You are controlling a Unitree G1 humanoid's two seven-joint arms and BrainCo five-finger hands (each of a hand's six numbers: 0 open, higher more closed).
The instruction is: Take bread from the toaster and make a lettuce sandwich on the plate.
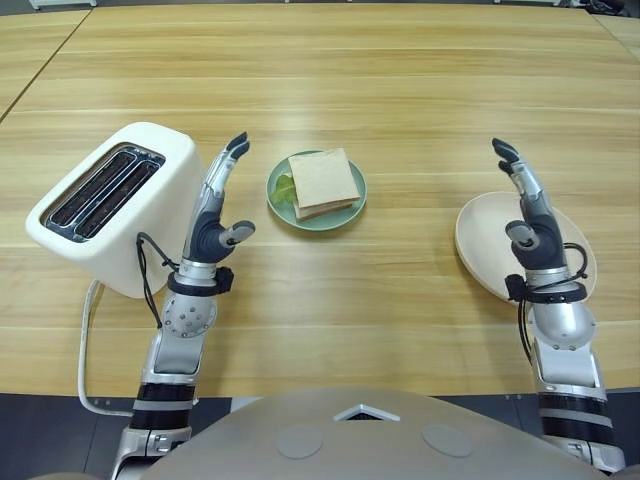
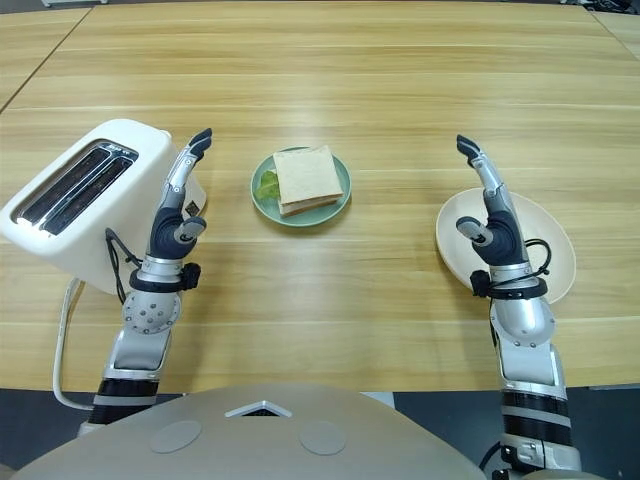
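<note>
Pale wooden table (image 1: 320, 80) carries everything; white two-slot toaster (image 1: 110, 205) sits at its left side, toward the near edge, tilted w/ slots facing up; slots look dark, contents not discernible; its white cord (image 1: 88, 340) trails down over the near edge.

Small round green plate (image 1: 345, 215) lies abt mid-table, just right of the toaster; on it a square sandwich (image 1: 323, 180): two slices of pale bread stacked, w/ a green lettuce leaf (image 1: 284, 188) poking out at the left side, resting on the plate.

Larger round beige plate (image 1: 480, 235) lies toward the right side, well apart from the green one.

Left hand (image 1: 212, 220) stands between toaster and green plate, close beside the toaster's right wall; fingers stretched straight, thumb spread, nothing in it.

Right hand (image 1: 532, 215) is above the beige plate's middle; fingers likewise straight and spread, thumb apart, nothing held.
</note>
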